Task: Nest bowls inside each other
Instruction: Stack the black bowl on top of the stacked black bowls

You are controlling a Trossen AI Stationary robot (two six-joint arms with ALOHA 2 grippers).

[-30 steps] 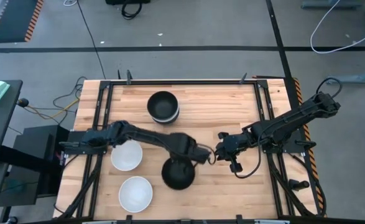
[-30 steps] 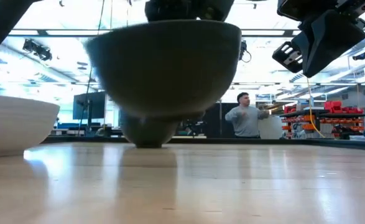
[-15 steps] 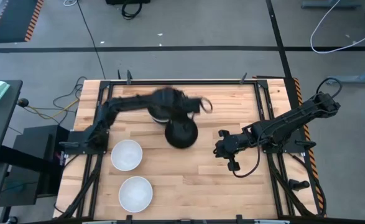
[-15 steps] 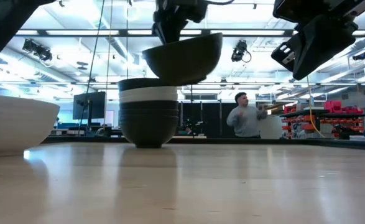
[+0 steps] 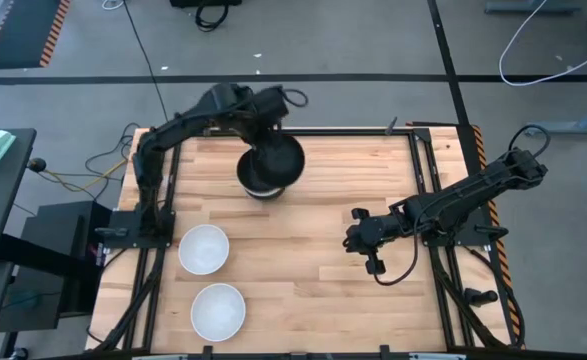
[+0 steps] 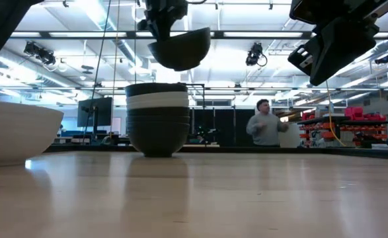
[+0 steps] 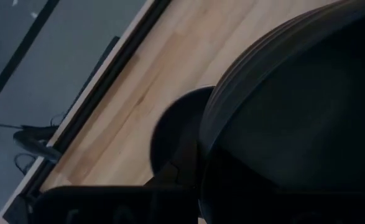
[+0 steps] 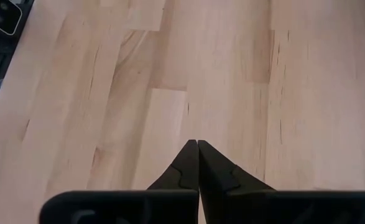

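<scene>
**Black bowl held above the nested stack**

Black bowl (image 6: 179, 47) is clamped by its rim in the left gripper (image 5: 258, 112), fingers closed tight on it, and hangs in the air directly over the nested stack (image 6: 157, 119), clear of it. The stack stands at the far middle of the wooden table (image 5: 313, 290) and shows black bowls with one white band among them. Two white bowls sit apart on the near left: one (image 5: 203, 249) beside the left arm's base, the other (image 5: 218, 311) closer to the near edge. The right gripper (image 8: 198, 149) hovers over bare wood at the table's right, fingertips pressed together, holding nothing. A person (image 6: 266, 129) stands in the room beyond.
</scene>
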